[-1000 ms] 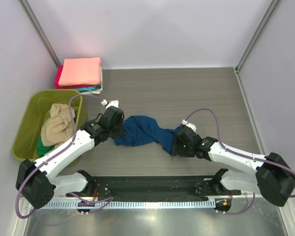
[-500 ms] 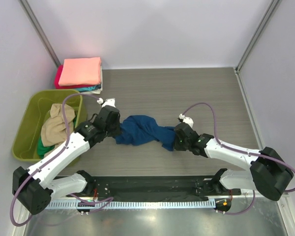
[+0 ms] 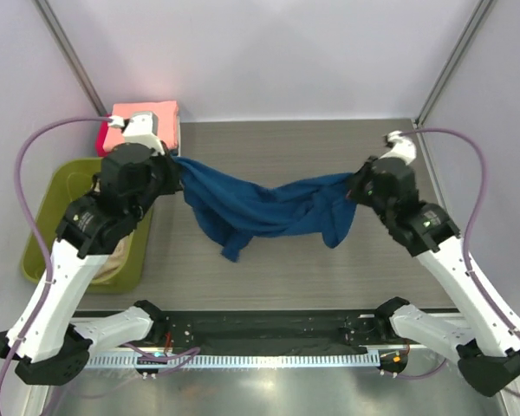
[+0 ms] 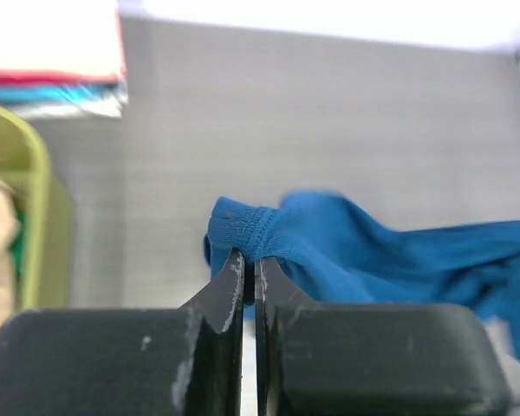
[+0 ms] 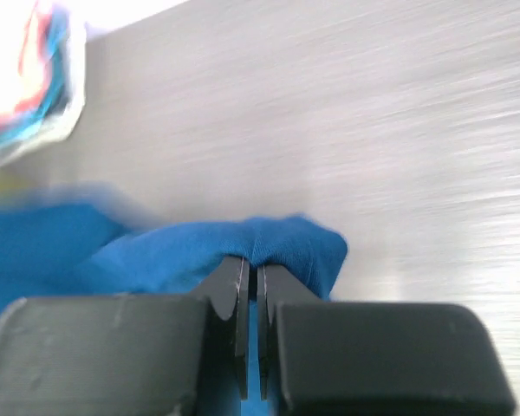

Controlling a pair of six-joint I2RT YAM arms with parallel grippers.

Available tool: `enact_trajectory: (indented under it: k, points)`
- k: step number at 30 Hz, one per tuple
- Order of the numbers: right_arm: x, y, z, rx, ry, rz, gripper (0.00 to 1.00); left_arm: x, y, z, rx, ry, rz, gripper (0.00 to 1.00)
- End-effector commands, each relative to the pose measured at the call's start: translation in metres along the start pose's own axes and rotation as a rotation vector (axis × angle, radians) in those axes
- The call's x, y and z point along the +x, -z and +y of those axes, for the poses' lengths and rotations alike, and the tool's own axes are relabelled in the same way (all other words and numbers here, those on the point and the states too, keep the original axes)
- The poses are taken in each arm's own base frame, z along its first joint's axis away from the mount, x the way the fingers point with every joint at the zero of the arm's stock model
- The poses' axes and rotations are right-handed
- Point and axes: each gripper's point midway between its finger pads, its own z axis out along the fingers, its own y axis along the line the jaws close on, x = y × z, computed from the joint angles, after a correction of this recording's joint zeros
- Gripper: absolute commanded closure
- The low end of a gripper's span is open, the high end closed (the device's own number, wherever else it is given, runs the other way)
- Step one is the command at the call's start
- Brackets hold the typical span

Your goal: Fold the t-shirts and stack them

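Jaws on both arms are clamped shut on the navy blue cloth t-shirt (image 3: 264, 208), one at each end. The left jaws pinch its ribbed hem just right of the olive-green plastic tub (image 3: 39, 230); the right jaws hold the other end well to the tub's right. Its middle sags between them over the grey wood-grain counter (image 3: 286, 152). Beyond the tub lies a salmon-pink folded shirt (image 3: 165, 113).

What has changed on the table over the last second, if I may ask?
Both arms rose and swung apart, the left one toward the far left corner. The blue shirt went from a bunched heap on the table to hanging stretched between the left gripper and the right gripper, each shut on one end. The folded stack and the green tub did not move.
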Motion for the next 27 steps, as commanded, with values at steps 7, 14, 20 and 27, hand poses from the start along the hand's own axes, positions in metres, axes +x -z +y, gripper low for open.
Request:
enact_trajectory:
  k: [7,14,20,27]
  points:
    - [0.047,-0.089,-0.143,0.334,-0.185,0.306,0.19,0.061,-0.091,0.049,-0.08,0.051,0.311,0.99]
    - [0.05,-0.092,-0.139,0.292,-0.207,0.272,0.06,0.149,-0.106,0.034,0.059,0.158,0.519,0.59]
    - [0.088,-0.08,-0.109,0.155,-0.178,0.325,0.07,0.194,-0.097,0.039,0.042,0.228,0.553,0.4]
    - [0.141,-0.085,-0.087,0.112,-0.138,0.401,0.1,0.243,-0.092,0.014,0.057,0.262,0.544,0.42]
